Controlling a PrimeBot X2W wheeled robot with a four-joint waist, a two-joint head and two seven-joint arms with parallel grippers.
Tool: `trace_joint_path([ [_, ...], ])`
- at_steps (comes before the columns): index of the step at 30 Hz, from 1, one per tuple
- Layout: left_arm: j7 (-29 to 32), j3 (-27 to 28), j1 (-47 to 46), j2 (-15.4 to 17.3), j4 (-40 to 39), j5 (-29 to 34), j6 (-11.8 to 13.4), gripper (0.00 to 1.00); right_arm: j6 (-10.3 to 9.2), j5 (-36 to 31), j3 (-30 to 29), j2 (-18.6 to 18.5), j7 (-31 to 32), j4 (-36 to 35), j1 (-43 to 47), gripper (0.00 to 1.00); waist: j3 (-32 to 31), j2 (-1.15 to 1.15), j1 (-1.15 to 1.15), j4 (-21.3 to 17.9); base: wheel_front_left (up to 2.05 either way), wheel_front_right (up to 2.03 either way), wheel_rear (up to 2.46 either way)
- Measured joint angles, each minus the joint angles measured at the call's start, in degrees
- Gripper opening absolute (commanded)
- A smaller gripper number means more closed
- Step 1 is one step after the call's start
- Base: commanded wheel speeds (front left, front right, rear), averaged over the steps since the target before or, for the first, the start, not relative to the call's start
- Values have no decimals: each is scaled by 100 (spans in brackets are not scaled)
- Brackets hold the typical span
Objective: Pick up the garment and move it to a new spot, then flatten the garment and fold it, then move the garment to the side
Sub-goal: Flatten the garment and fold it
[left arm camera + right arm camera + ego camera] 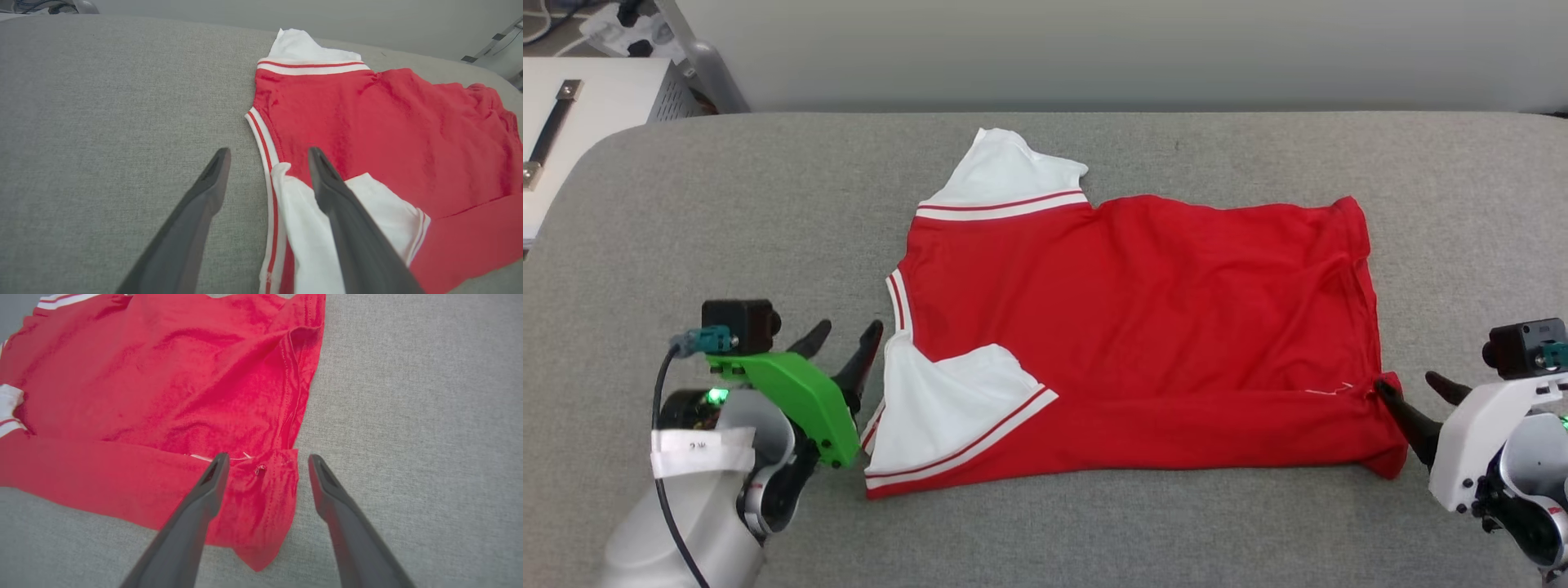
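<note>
Wide and empty, left gripper (849,328) flanks the garment (1143,310) at its collar end, right gripper (1405,380) its hem; long axis runs between

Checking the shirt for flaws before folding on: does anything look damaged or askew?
A loose white thread and a small frayed tuft sit on the garment near its hem corner, by the right gripper's open fingers, possibly stitching coming undone.

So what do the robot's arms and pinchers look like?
Each has two long, dark, pointy fingers. The left gripper wears a bright green shell, the right gripper a white shell. Each carries a small black camera with a teal plug. The left forearm is pale grey, with a black cable and a white tape label.
</note>
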Motion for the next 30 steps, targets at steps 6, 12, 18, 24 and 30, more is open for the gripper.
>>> trace_joint_path([
  [6, 499, 54, 939, 87, -1080, -348, 592, 100, 0, -280, -416, 226, 812, -721, 539, 100, -221, 0, 0, -8, 0, 0, 0],
  [12, 1227, -103, 1640, 485, -2258, -378, 1386, 100, -1, -728, -923, 581, 1684, -1578, 1062, 100, -184, 0, 0, -42, 0, 0, 0],
  [18, 1828, -258, 1855, 824, -2947, -250, 1992, 100, -1, -940, -1199, 888, 2040, -2261, 1192, 100, -21, 0, 0, -88, 0, 0, 0],
  [24, 1956, -327, 1851, 943, -2899, -13, 2285, 100, -1, -1033, -1288, 1017, 2137, -2507, 1231, 100, 195, 0, 0, -162, 0, 0, 0],
  [30, 1795, -326, 1753, 848, -2513, 102, 2283, 100, -1, -1046, -1324, 1053, 2135, -2587, 1232, 100, 436, 0, 0, -236, 0, 0, 0],
])
